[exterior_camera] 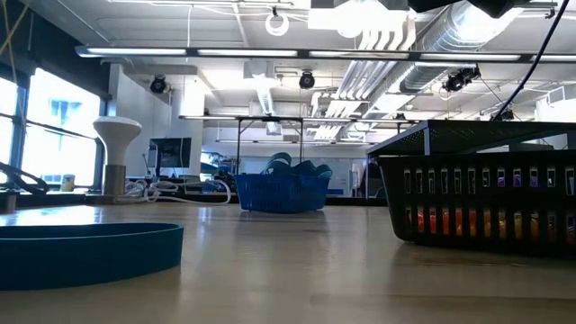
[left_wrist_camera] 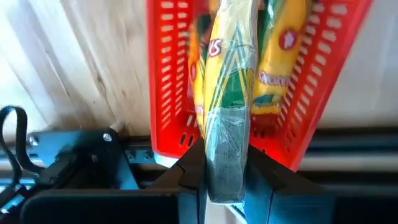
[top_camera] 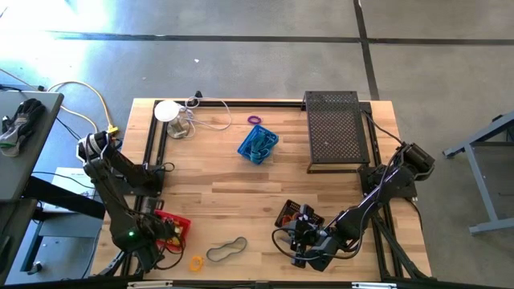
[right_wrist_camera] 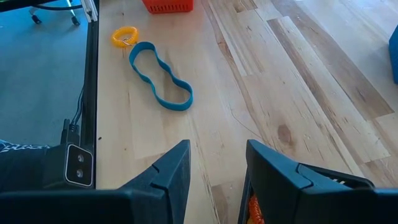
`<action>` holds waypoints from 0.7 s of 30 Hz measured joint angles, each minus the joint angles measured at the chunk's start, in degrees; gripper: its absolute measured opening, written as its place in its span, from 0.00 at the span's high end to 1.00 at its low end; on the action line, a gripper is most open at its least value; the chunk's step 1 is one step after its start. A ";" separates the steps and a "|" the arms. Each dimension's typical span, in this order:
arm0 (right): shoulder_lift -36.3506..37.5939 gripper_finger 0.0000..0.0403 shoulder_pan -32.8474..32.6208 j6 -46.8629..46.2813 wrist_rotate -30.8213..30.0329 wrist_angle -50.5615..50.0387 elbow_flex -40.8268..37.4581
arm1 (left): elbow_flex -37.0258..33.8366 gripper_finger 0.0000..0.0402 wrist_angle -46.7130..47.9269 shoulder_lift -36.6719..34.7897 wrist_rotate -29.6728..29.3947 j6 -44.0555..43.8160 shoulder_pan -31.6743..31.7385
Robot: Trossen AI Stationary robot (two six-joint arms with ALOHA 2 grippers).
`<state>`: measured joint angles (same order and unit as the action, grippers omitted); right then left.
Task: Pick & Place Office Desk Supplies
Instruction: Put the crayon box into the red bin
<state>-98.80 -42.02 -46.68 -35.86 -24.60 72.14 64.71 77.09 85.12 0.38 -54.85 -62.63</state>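
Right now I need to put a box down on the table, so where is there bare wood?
The widest free patch is mid-table, between the blue basket and the black basket, bordered by the large black mesh tray. It is crowded along the near edge: red basket under the left gripper, orange ring, band loop.

Probably a lab or workshop: exposed ceiling ducts [exterior_camera: 468, 36], strip lights, concrete floor [top_camera: 241, 48], wooden workbench [top_camera: 241, 193].

Overhead cam looked straight down at the light wooden plank table [top_camera: 241, 209]. Low cam sat at tabletop level, facing the room. Both caught the blue mesh plastic basket [top_camera: 258, 145]. Wrist cams stayed close.
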 joint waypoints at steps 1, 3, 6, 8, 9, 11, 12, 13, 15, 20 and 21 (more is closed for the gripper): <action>0.00 0.64 0.00 0.00 0.00 0.00 0.00 | 0.00 0.84 0.01 0.00 -0.06 -1.64 0.01; 0.00 0.64 0.00 0.11 0.00 -0.02 0.00 | 0.00 0.82 -0.43 -0.01 0.00 -3.70 0.04; 0.00 0.64 0.00 0.55 -0.06 -0.02 0.00 | 0.00 0.82 -0.37 -0.02 -0.54 -2.89 0.02; 0.00 0.64 0.00 1.49 -0.11 0.00 0.00 | 0.00 0.81 -0.47 -0.02 -0.68 -2.62 0.02; 0.00 0.64 0.03 1.84 -0.16 -0.02 0.00 | 0.00 0.81 -0.45 -0.02 -0.70 -3.31 0.02; 0.00 0.64 0.42 2.56 -0.15 -0.02 0.00 | 0.00 0.81 -0.53 -0.04 -0.21 -5.11 0.03; 0.00 0.64 0.52 2.95 -0.07 0.00 0.00 | 0.00 0.81 -0.92 -0.04 0.90 -6.04 0.04; 0.00 0.64 0.76 3.02 -0.07 -0.02 0.00 | 0.00 0.81 -1.59 -0.04 2.23 -6.70 0.04; 0.00 0.64 1.14 3.02 -0.04 -0.01 0.00 | 0.00 0.81 -2.36 -0.04 4.16 -6.97 0.02; 0.00 0.64 1.30 3.05 0.41 0.00 0.00 | 0.00 0.81 -3.19 -0.04 1.75 -13.02 0.08; 0.00 0.64 1.29 3.26 0.42 0.00 0.00 | 0.00 0.81 -3.06 -0.04 1.16 -13.84 0.28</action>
<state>-98.80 -40.73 -43.42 -35.44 -24.60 72.14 64.71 74.03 85.08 1.54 -68.70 -62.35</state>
